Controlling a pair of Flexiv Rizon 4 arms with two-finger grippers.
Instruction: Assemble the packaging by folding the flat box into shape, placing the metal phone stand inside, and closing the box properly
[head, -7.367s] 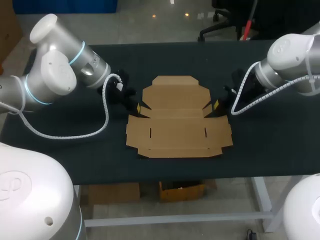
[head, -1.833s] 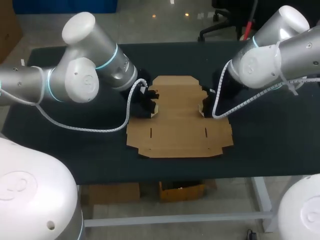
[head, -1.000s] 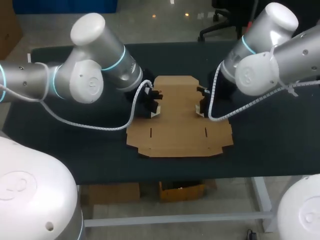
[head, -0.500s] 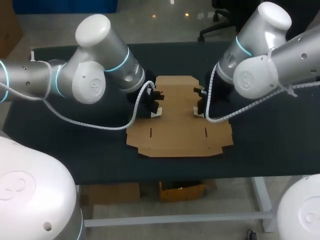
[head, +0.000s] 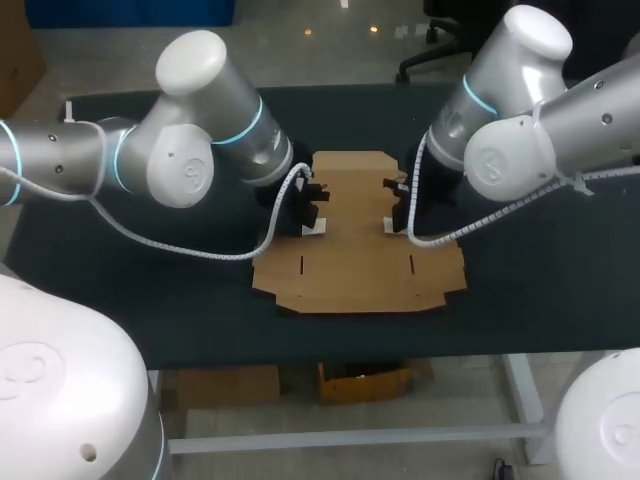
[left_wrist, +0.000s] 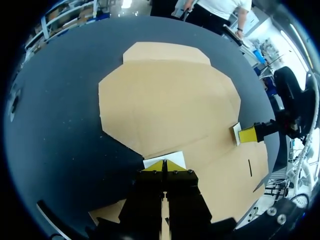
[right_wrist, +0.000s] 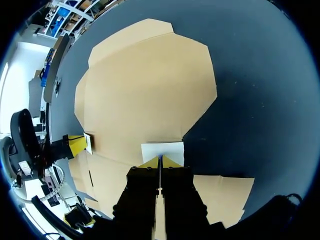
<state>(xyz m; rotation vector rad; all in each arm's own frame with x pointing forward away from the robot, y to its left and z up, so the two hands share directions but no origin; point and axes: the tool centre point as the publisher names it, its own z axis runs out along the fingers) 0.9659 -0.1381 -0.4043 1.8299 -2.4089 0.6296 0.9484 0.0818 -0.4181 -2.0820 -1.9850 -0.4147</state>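
- the flat box (head: 355, 255) lies spread open on the middle of the counter (head: 540, 290), brown face up, none of its walls raised into shape.
- its near edge runs close to the counter's front edge. a broader band of dark counter shows to either side and beyond the far, cut-corner panel.
- the left claw (head: 310, 212) sits at the box's left side, about halfway back. its yellow tips are pressed together with no gap, resting at a small white flap (left_wrist: 165, 158) turned in over the brown board.
- the right claw (head: 392, 212) mirrors it on the right side, tips likewise closed against each other, at its own white flap (right_wrist: 162, 149).
- the two claws face each other across the middle panel, well apart, with plain cardboard between them.
- the cardboard is matt and smooth, with angled corners, notched side tabs and two short slits in the near panel. the counter top is a dark, even, dull surface.
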